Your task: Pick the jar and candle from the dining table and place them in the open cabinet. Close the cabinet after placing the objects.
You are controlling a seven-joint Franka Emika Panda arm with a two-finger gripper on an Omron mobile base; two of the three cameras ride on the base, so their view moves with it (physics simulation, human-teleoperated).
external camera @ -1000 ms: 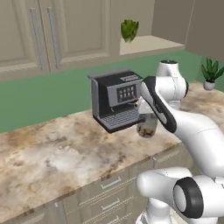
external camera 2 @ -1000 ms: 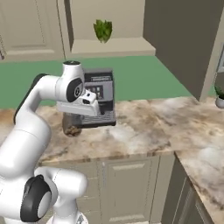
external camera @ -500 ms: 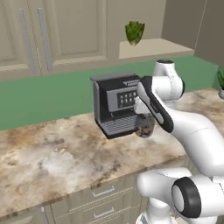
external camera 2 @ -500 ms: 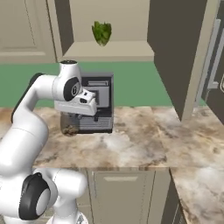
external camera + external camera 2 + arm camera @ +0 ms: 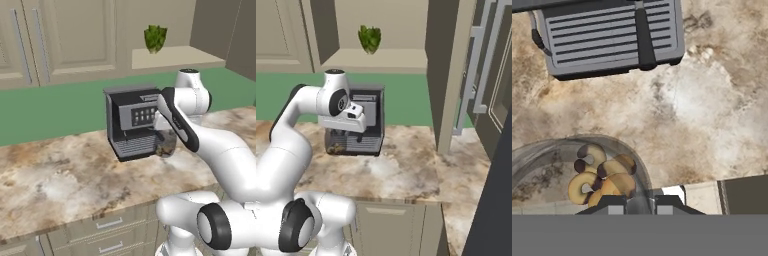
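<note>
Gripper (image 5: 639, 202) pinching the rim of the jar (image 5: 587, 175), its fingers nearly together on the glass wall; brown ring-shaped contents lie at the jar's bottom. In the hand view, the coffee machine (image 5: 609, 35) sits at 12 o'clock on the marbled dining table (image 5: 702, 100). Left base view: jar (image 5: 165, 144) held just beside the machine (image 5: 131, 122), at its 3 o'clock

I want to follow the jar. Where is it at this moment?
The jar is in the gripper, pinched at its rim, above the marbled counter, just in front of the coffee machine.
</note>
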